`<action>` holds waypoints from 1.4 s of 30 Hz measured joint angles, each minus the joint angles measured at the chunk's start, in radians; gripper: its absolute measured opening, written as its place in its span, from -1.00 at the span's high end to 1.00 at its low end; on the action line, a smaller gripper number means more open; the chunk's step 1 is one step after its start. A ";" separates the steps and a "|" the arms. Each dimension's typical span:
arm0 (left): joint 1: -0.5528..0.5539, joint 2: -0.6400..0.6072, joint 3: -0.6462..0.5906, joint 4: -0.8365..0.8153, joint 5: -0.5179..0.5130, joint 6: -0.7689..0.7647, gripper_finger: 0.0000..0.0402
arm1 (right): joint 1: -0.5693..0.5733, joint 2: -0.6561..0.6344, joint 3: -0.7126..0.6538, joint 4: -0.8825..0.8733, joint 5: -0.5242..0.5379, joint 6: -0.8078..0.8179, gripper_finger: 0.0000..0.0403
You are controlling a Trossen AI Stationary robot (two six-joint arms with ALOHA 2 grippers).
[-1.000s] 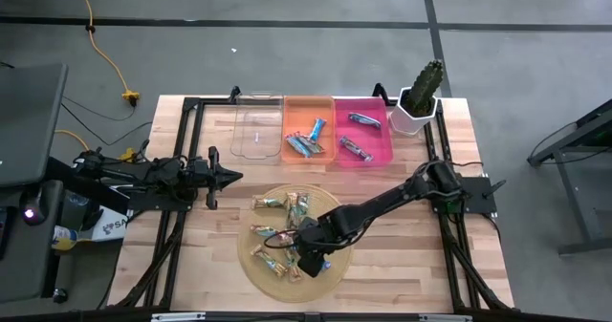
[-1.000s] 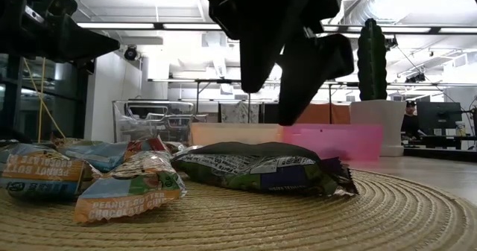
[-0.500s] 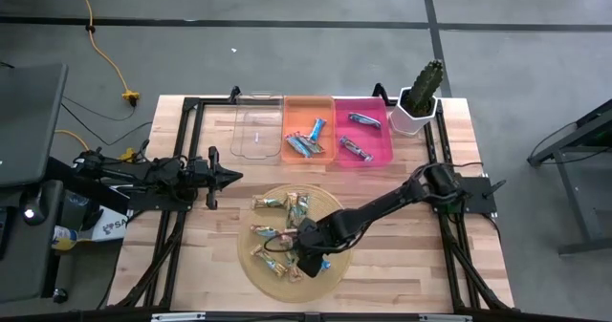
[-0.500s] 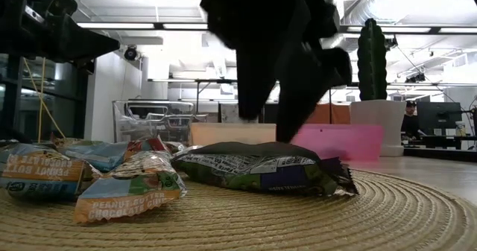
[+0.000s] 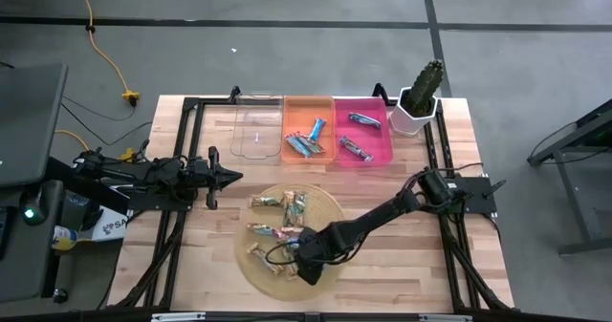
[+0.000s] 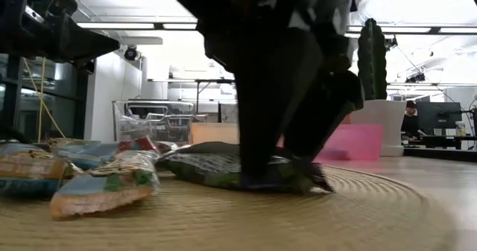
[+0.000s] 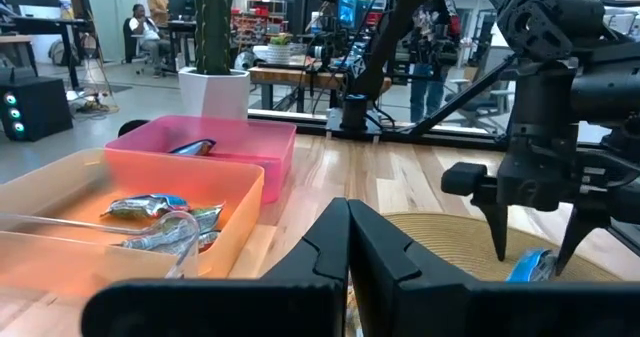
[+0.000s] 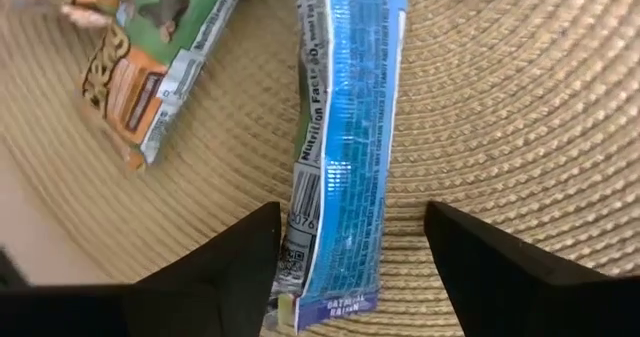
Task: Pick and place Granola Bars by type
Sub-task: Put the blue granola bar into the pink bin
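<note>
Straddling one blue bar [image 8: 352, 127]: right tool [image 8: 352, 239] spread wide.

Bright blue bar [image 8: 350, 127] with white barcode panel; tan-and-green bar [image 8: 150, 62]; woven straw-coloured mat [image 8: 500, 107]; orange bin [image 5: 308, 131]; pink bin [image 5: 364, 140].

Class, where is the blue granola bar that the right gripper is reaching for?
The blue granola bar lies on the woven mat, near its front edge in the high view, between the right gripper's open fingers, beside a green-and-orange bar.
</note>
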 joint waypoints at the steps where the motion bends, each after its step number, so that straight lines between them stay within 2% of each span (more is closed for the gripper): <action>1: 0.000 0.000 0.000 0.000 0.000 0.000 1.00 | -0.001 0.000 0.000 0.000 0.013 0.008 -0.19; 8: 0.000 0.000 0.000 0.000 0.000 0.000 1.00 | -0.001 0.004 0.000 -0.005 0.024 0.031 -0.11; 24: 0.000 0.000 0.000 0.000 0.000 0.000 1.00 | -0.002 -0.003 0.000 -0.031 -0.112 0.080 0.34; 35: 0.000 0.000 0.000 0.000 0.000 0.000 1.00 | -0.003 -0.114 -0.001 -0.046 -0.081 0.108 0.40; 42: 0.000 0.000 0.000 0.000 0.000 0.000 1.00 | -0.004 -0.211 -0.001 0.013 -0.059 0.110 0.40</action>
